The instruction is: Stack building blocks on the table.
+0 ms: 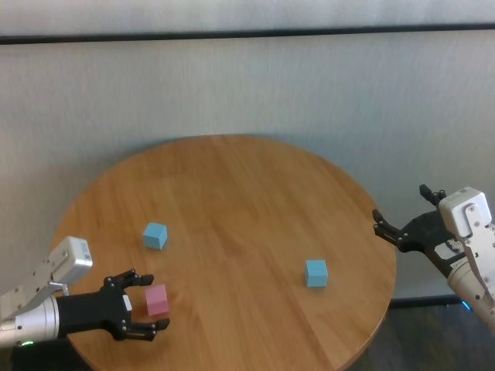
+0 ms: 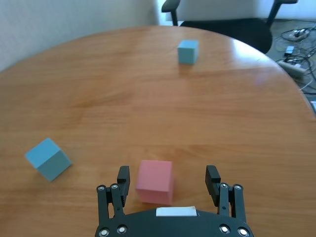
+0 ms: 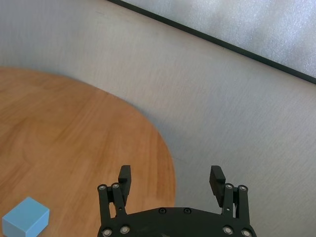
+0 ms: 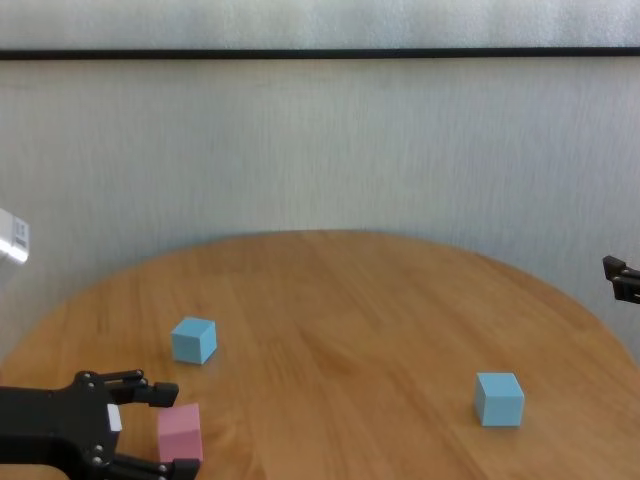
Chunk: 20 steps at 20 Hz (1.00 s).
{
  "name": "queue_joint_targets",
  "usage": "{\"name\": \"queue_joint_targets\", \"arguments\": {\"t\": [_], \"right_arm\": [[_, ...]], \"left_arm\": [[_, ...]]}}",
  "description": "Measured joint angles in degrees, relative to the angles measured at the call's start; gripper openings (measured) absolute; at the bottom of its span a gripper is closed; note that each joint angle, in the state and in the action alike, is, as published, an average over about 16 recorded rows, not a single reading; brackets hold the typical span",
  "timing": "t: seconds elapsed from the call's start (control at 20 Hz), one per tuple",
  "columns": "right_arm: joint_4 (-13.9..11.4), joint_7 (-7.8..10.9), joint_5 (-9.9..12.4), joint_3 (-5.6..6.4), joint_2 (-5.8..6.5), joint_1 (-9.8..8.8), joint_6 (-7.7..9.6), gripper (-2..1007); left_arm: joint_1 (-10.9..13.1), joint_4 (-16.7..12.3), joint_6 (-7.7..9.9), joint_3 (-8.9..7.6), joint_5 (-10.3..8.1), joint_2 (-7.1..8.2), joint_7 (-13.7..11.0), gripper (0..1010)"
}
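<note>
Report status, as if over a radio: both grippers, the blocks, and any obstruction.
Left gripper open, straddling pink block, no grip yet. Right gripper open, idle off table's right edge. Two blue blocks apart, unstacked. Nothing in the way.

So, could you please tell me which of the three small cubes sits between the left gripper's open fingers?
The small matte pink cube sits there, inside the left gripper. Both light blue cubes rest apart on the brown wooden table.

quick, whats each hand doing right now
Left hand: open, fingers either side of the pink block, not closed on it.
Right hand: open, holding nothing, off the table's right edge.
</note>
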Motion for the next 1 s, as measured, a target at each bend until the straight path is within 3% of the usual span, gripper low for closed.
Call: {"name": "queue_joint_targets", "arguments": {"t": [0.55, 1.0], "right_arm": [[0.0, 0.0, 0.0, 0.0, 0.0, 0.0, 0.0, 1005], [0.0, 0.0, 0.0, 0.0, 0.0, 0.0, 0.0, 1005]], "left_arm": [[-0.87, 1.5, 0.64, 0.35, 0.87, -0.82, 0.78, 977], [-0.61, 1.08, 0.53, 0.29, 0.63, -0.6, 0.51, 827]]}}
